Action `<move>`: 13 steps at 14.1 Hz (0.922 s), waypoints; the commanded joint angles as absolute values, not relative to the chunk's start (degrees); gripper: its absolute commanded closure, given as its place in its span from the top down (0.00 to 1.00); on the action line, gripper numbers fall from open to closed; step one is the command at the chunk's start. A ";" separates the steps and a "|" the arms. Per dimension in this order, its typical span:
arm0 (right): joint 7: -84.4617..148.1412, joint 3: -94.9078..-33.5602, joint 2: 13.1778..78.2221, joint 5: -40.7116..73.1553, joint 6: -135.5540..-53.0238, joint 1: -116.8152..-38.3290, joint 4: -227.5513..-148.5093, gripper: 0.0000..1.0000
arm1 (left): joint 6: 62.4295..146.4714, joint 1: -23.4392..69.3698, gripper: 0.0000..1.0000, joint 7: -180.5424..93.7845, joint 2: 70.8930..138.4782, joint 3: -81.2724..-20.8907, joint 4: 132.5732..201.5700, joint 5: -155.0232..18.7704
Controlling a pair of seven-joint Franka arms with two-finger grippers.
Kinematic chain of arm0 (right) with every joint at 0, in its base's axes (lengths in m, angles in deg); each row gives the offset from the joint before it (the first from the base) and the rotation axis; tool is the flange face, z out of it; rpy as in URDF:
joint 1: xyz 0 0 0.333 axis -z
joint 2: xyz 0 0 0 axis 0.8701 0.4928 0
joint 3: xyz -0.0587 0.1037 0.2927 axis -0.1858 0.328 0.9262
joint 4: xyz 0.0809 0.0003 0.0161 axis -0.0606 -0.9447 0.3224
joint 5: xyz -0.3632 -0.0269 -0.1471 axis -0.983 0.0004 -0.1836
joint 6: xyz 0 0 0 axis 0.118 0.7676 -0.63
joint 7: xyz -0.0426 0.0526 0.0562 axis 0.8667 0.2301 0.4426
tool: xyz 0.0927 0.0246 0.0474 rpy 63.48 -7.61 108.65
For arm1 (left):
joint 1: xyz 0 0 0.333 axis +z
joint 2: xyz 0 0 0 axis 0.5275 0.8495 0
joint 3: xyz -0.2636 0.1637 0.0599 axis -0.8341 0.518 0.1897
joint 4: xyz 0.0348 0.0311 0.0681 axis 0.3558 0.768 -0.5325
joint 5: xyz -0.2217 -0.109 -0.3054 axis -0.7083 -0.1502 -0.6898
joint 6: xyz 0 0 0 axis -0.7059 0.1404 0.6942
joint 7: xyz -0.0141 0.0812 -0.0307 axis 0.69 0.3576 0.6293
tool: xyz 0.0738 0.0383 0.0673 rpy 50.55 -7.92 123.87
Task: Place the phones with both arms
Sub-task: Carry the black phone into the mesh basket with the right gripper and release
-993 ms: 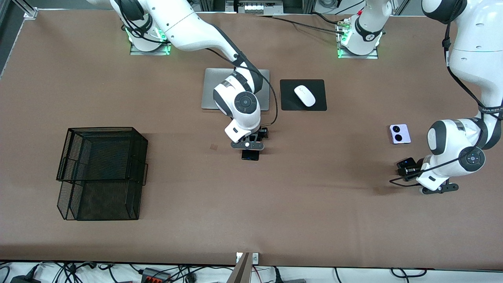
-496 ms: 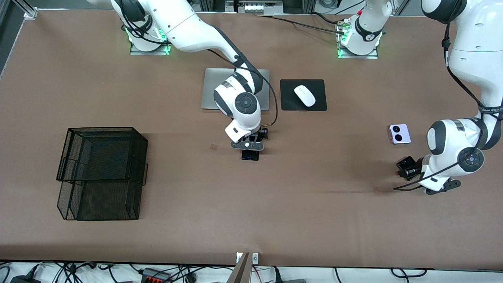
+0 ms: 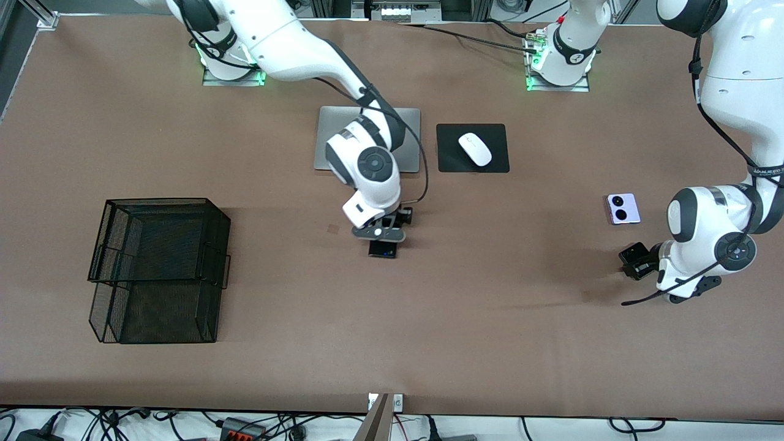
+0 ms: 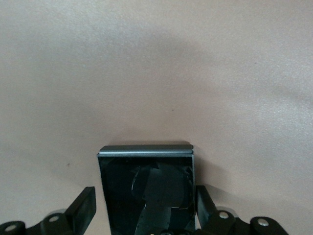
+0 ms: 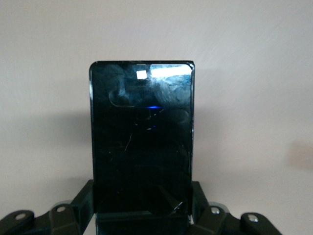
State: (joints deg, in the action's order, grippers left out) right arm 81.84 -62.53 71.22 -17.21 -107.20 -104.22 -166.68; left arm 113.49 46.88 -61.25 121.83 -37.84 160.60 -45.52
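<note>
Stretching over the brown table (image 3: 520,343), the right arm (image 3: 306,49) holds the long black phone (image 5: 142,137), a glossy slab with smudges and a blue glint; the right gripper (image 3: 381,234) is clamped on its sides, above bare tabletop near the laptop (image 3: 331,138). Toward the left arm's end, the left gripper (image 4: 146,220) grips the small black flip phone (image 4: 146,191) between its fingers. The lavender phone (image 3: 623,209), two black circles up, lies flat nearby, farther from the camera.
</note>
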 commanded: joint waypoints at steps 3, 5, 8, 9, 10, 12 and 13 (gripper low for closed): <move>67.76 -61.77 58.90 -17.90 -90.49 -93.02 -169.07 0.14 | 113.14 46.69 0.90 -62.68 122.92 -37.41 160.00 -43.84; 63.78 -61.77 55.13 -18.25 -87.93 -88.27 -172.31 0.14 | 114.20 46.96 0.90 -62.07 123.27 -37.41 160.08 -43.84; 58.25 -61.86 47.83 -18.34 -86.17 -82.64 -180.22 0.14 | 114.38 47.04 0.63 -61.89 123.27 -37.50 160.08 -43.75; 55.88 -61.86 46.59 -18.34 -84.77 -80.71 -181.20 0.14 | 114.38 47.04 0.51 -61.89 123.27 -37.50 160.08 -43.75; 53.16 -61.86 46.06 -18.34 -82.84 -78.25 -181.21 0.14 | 114.38 47.04 0.44 -61.63 123.27 -37.59 160.08 -43.75; 49.72 -61.86 45.35 -18.34 -79.84 -74.64 -181.21 0.14 | 114.29 47.04 0.37 -59.79 123.10 -37.76 160.08 -43.84; 48.83 -61.86 45.18 -18.34 -78.53 -73.32 -181.21 0.14 | 114.12 47.04 0.34 -58.74 122.92 -37.85 160.00 -43.84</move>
